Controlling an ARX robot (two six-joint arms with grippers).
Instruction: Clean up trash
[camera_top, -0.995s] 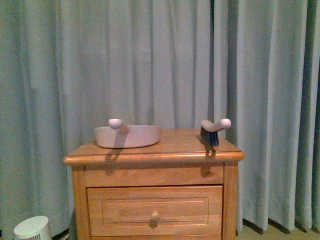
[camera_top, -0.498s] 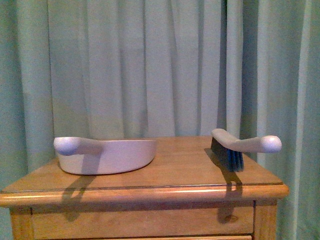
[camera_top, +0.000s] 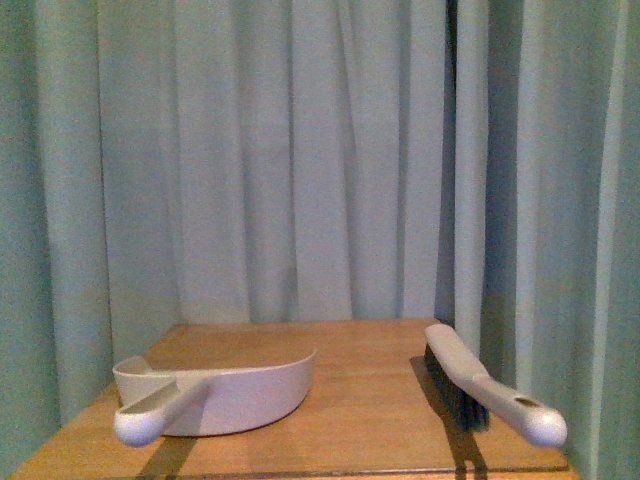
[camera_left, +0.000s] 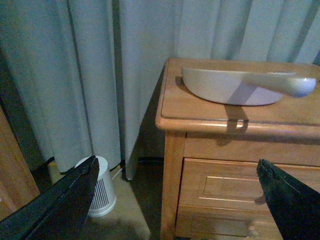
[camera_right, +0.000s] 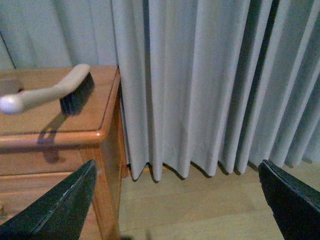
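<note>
No trash shows in any view. On the wooden nightstand (camera_top: 350, 350) a pale dustpan (camera_top: 230, 395) rests at the left, its round-ended handle pointing toward me. A hand brush (camera_top: 470, 390) with dark bristles lies at the right. The left wrist view looks at the nightstand (camera_left: 200, 115) from the side, with the dustpan (camera_left: 225, 90) on top. My left gripper (camera_left: 176, 162) is open and empty, level with the drawers. Beside the nightstand's right edge, my right gripper (camera_right: 177, 165) is open over the floor, and the brush (camera_right: 60, 90) sits above and to one side of it.
Pale green curtains (camera_top: 300, 150) hang right behind the nightstand and on both sides. A small white ribbed appliance (camera_left: 100, 187) stands on the floor by the left side. Drawer fronts (camera_left: 225, 185) face me. Light wood floor (camera_right: 200, 205) lies to the right.
The front view has come closer and higher: the drawers and the floor appliance have dropped out of it, and the nightstand top now shows from above.
</note>
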